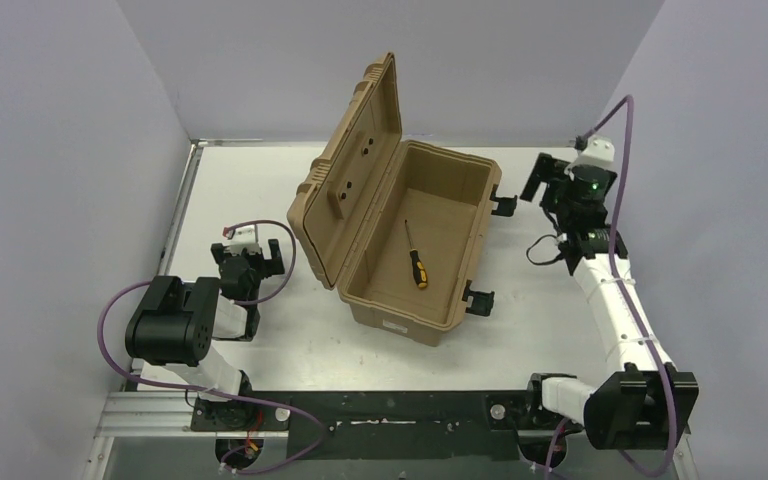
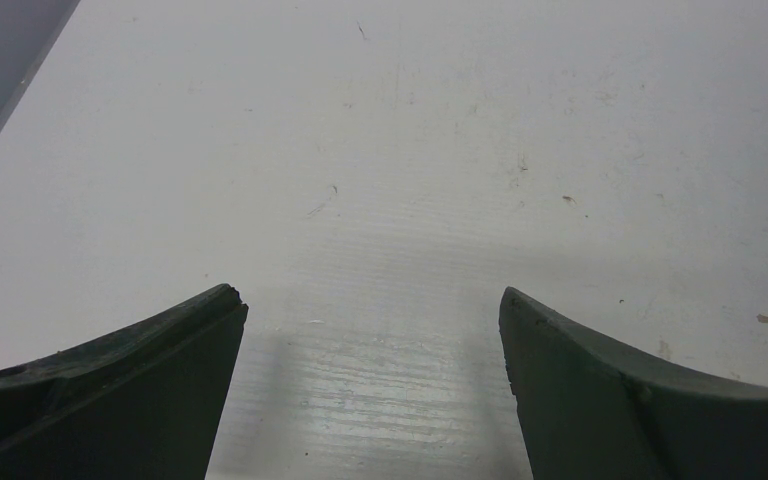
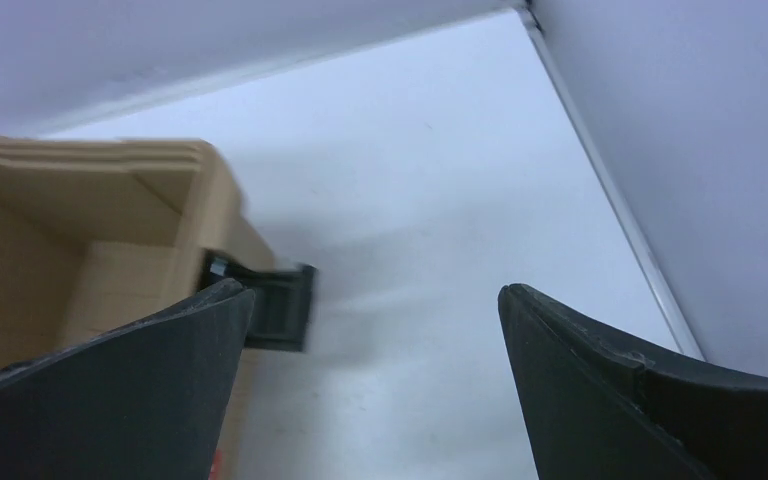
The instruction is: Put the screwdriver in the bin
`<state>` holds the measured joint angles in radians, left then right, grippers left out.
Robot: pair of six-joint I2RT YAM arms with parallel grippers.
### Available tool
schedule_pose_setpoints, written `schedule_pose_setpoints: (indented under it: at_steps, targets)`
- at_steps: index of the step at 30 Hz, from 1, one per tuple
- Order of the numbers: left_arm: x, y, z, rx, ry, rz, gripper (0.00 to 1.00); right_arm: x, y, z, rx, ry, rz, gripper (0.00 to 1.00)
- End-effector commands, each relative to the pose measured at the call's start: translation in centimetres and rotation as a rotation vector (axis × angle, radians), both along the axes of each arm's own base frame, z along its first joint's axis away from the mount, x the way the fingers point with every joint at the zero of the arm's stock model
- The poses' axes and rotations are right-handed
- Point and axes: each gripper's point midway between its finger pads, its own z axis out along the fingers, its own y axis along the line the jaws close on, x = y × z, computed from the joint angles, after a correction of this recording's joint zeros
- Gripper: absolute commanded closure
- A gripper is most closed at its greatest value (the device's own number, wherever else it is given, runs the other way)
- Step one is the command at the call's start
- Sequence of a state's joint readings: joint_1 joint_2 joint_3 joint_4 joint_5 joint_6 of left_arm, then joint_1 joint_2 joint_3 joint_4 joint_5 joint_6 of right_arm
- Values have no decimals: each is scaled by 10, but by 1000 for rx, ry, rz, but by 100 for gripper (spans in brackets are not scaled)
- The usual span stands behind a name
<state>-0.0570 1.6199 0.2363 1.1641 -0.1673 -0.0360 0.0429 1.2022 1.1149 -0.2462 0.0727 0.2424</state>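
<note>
Right claw is spread with nothing between its fingers, hovering just beside the black latch of the tan bin; left claw is likewise spread over bare table, well apart from the bin. The screwdriver lies flat on the bin's floor, shaft toward the far end, black-and-yellow handle nearer the arms, with the ribbed lid standing open. I judge it light and stiff; the thin metal shaft would likely slip, so the thicker handle is the place to pinch, across its width. The task looks done
</note>
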Motion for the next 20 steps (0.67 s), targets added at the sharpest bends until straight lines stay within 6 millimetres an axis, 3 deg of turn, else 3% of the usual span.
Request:
schedule_pose_setpoints:
  at_steps: [1,5,13,20]
  targets:
    - [10,-2,20,2,-75,-10,3,-15,-49,-26,-114,-45,-114,0]
    - [10,-2,20,1,-75,-10,3,-34,-72,-60,-134,-59,-185,0]
    - [10,-2,20,2,-74,-10,3,-53,-73,-120,-70,-84,-185,0]
    - [11,-2,20,2,-74,-9,3,-52,-69,-133,-47,-82,-162,0]
